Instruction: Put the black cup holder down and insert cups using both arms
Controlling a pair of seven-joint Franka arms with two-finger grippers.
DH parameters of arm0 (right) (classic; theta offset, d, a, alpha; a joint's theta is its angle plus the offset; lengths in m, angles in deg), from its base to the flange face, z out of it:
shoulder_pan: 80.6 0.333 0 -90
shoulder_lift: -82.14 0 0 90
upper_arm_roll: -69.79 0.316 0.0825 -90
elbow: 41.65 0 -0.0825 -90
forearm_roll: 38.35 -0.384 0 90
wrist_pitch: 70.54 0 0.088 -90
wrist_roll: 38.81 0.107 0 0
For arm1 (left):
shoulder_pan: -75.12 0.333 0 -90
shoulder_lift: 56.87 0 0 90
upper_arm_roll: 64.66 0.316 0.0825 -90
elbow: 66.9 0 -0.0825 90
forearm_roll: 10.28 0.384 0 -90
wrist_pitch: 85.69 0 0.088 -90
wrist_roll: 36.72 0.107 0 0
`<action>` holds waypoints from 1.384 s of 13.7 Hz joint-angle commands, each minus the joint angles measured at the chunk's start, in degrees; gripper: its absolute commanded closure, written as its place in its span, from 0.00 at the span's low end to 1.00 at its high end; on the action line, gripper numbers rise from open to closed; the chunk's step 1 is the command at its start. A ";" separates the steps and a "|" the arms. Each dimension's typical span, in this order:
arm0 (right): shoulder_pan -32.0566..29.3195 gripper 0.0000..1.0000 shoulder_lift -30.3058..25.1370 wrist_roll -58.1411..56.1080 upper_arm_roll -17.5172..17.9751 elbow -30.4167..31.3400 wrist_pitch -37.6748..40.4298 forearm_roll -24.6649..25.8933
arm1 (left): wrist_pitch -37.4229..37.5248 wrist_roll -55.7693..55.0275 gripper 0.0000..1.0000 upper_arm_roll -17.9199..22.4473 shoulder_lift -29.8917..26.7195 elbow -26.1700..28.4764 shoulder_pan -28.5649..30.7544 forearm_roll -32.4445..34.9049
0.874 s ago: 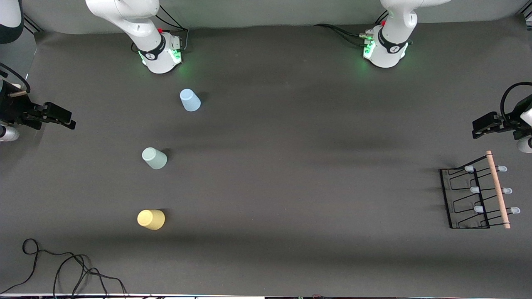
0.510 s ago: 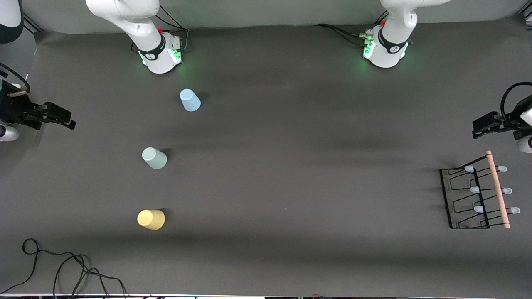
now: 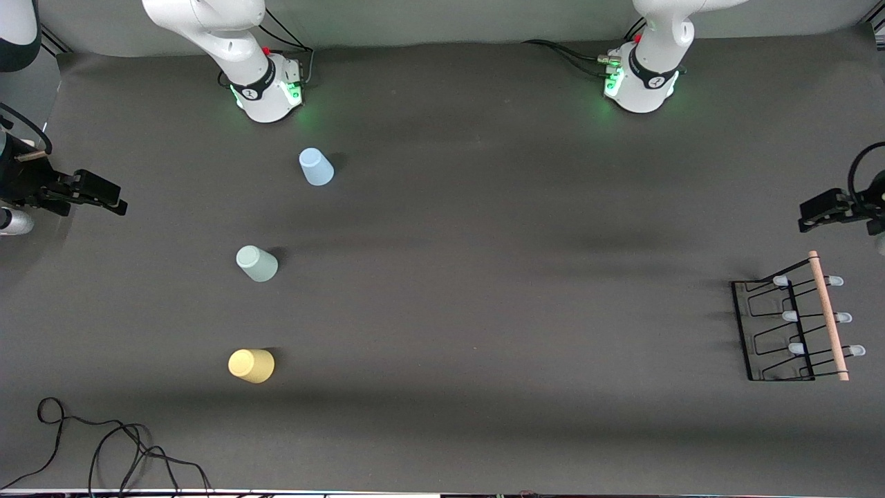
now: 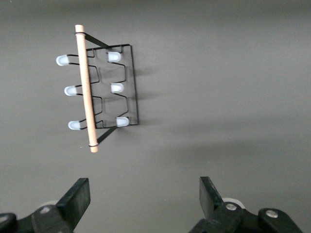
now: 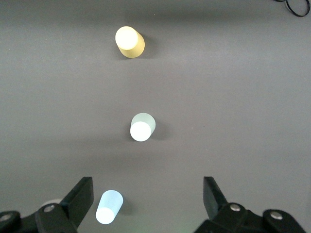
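Note:
The black cup holder point(image 3: 788, 325) stands at the left arm's end of the table, its wooden rod point(image 3: 827, 315) on top and its pale-tipped pegs bare. It also shows in the left wrist view point(image 4: 127, 82). Three cups stand narrow end up toward the right arm's end: light blue point(image 3: 316, 167), mint green point(image 3: 256, 263), yellow point(image 3: 251, 365). The right wrist view shows the blue point(image 5: 109, 207), green point(image 5: 142, 127) and yellow point(image 5: 129, 41) cups. My left gripper point(image 3: 826, 211) point(image 4: 144, 194) is open and empty, over the mat at the table's edge, apart from the holder. My right gripper point(image 3: 97, 197) point(image 5: 147, 196) is open and empty, over the mat's edge.
Loose black cables point(image 3: 104, 449) lie at the near corner at the right arm's end. The two green-lit arm bases point(image 3: 266, 90) point(image 3: 639, 83) stand along the edge farthest from the front camera. A dark mat point(image 3: 484, 277) covers the table.
My left gripper has drifted a little outward toward the table's end at the left arm's side. The right gripper, cups and holder have not visibly moved.

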State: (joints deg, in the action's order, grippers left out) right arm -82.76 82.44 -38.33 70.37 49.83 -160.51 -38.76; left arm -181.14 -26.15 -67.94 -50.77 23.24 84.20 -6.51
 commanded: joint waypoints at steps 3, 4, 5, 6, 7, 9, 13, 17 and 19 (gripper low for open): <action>0.59 0.00 -0.74 1.27 -0.41 0.01 -0.21 -0.90 | -6.91 2.45 0.00 -0.24 6.10 1.08 3.84 -0.17; 0.59 0.00 -0.83 1.27 -0.32 0.10 -0.30 -0.64 | -9.20 2.45 0.01 -0.15 7.68 1.87 4.10 -0.08; 0.59 0.00 -0.83 1.19 -0.32 0.19 -0.56 -0.64 | -11.31 2.53 0.01 -0.24 9.17 2.49 5.67 0.01; 0.59 0.00 -0.83 1.19 -0.32 0.19 -0.65 -0.64 | -13.07 2.97 0.02 -0.24 10.76 3.19 6.30 0.27; 0.59 0.00 -0.83 1.19 -0.32 0.28 -0.65 -0.64 | -14.48 5.06 0.04 -0.24 12.08 3.81 7.00 0.36; 0.67 0.00 -0.83 1.19 -0.24 0.54 -0.48 -0.38 | -17.47 8.14 0.04 -0.24 15.24 5.04 9.37 0.45; 0.67 0.00 -0.83 1.19 -0.23 0.37 -0.56 -0.38 | -20.55 14.66 0.11 -0.33 19.11 4.96 12.89 0.45; 0.59 0.00 -0.83 1.19 -0.32 0.54 -0.56 -0.47 | -23.02 15.54 0.18 -0.24 21.14 4.34 12.28 2.28; 0.59 0.00 -0.83 1.19 -0.32 0.54 -0.56 -0.47 | -22.93 15.54 0.19 -0.24 21.32 4.34 12.02 3.61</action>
State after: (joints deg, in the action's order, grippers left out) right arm -82.64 82.39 -38.33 70.37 49.84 -160.66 -38.76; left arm -203.77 -11.62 -68.45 -29.40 27.86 96.77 -4.51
